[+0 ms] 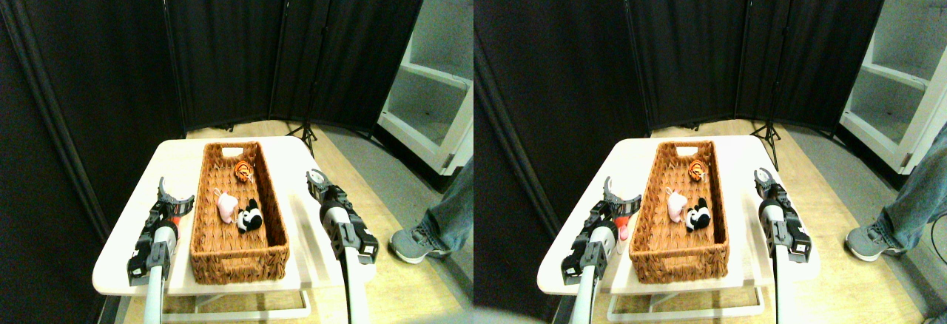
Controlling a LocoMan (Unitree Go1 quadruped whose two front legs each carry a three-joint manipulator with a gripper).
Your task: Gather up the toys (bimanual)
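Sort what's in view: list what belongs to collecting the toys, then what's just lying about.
Job: tiger toy, pink toy, panda toy, all in the basket; red-orange toy by the left end effector.
Not job: table, white shelf, bystander's shoe.

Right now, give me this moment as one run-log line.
basket: tiger, pink toy, panda inside | left tool: open, beside basket, red-orange toy under it | right tool: empty

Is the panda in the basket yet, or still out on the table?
In. The panda lies inside the wicker basket, beside the pink toy.
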